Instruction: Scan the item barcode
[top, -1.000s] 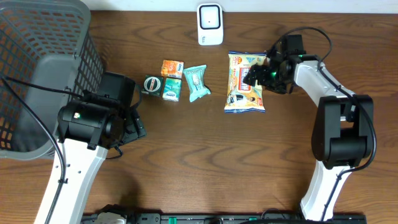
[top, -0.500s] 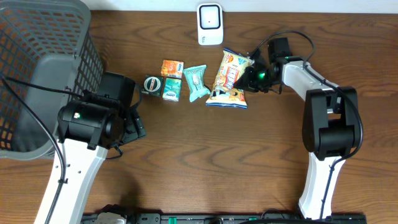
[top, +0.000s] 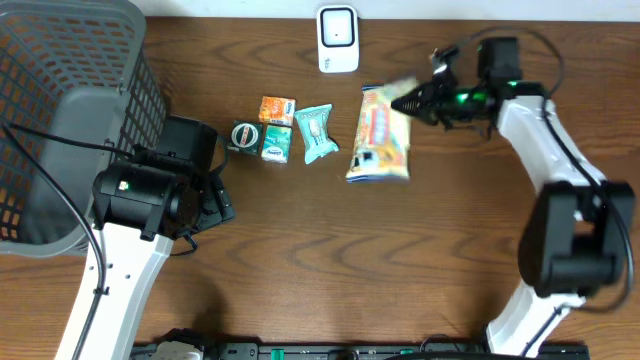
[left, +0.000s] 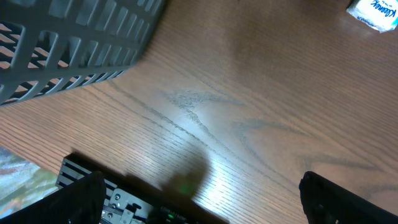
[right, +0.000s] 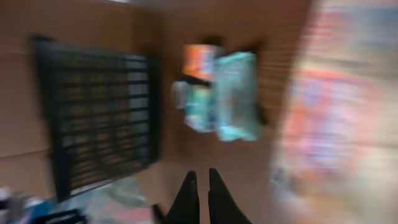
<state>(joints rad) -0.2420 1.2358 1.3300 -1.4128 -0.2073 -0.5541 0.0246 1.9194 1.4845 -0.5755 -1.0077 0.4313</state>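
Note:
The yellow snack bag (top: 379, 135) lies right of centre, looking narrow, and its upper end is blurred toward my right gripper (top: 418, 99). That gripper is shut. In the right wrist view its fingertips (right: 204, 174) are together over bare wood, with the blurred bag (right: 342, 124) well off to their right and nothing between them. Whether the gripper touches the bag I cannot tell. A white scanner (top: 338, 38) stands at the table's back edge. My left gripper (left: 200, 180) is wide open over bare wood near the front edge, holding nothing.
A grey mesh basket (top: 60, 110) fills the far left and shows again (left: 62, 43) in the left wrist view. Left of the bag sit a dark square box with a round logo (top: 245, 135), an orange packet (top: 277, 109), a green box (top: 276, 144) and a teal pouch (top: 317, 132).
My right gripper went from open to shut and swung left, then back right and away. The bag slid left, then came back and now looks narrower. The left arm stayed still.

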